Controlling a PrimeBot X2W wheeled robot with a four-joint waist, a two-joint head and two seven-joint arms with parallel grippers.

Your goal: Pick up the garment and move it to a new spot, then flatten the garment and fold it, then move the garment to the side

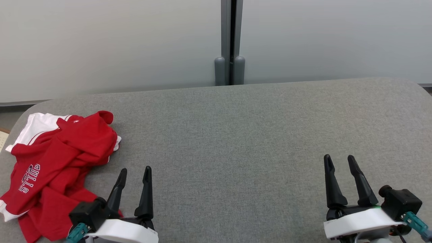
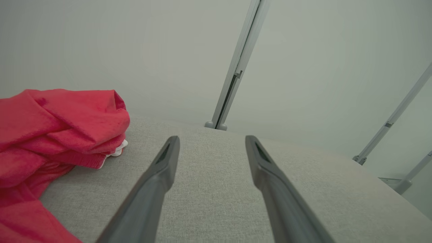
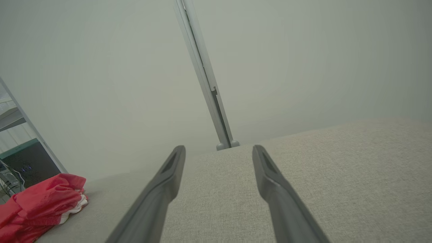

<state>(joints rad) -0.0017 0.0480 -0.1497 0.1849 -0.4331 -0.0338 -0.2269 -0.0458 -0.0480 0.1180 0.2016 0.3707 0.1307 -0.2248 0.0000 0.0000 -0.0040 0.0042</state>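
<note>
1. The left end effector is held fully open well above the desk, and nothing is caught between its fingers.
2. The right end effector is likewise spread wide and empty, with its fingers pointed toward the partition beyond the desk's far edge.
3. The red shirt, white at the sleeves and trim and marked with lettering, is seen crumpled in a heap just to the left of the left end effector. It lies well apart from the right end effector, far off to that one's left.
4. The first step, picking the shirt up, is judged to be in hand but not yet begun, since no cloth is gripped.
5. For the next move, a leftward reach by the left end effector is called for. The fingers would be lowered over a raised fold and closed on enough layers to lift the heap.
6. The bare desk ahead of and between the two end effectors is judged suitable as the new spot.
</note>
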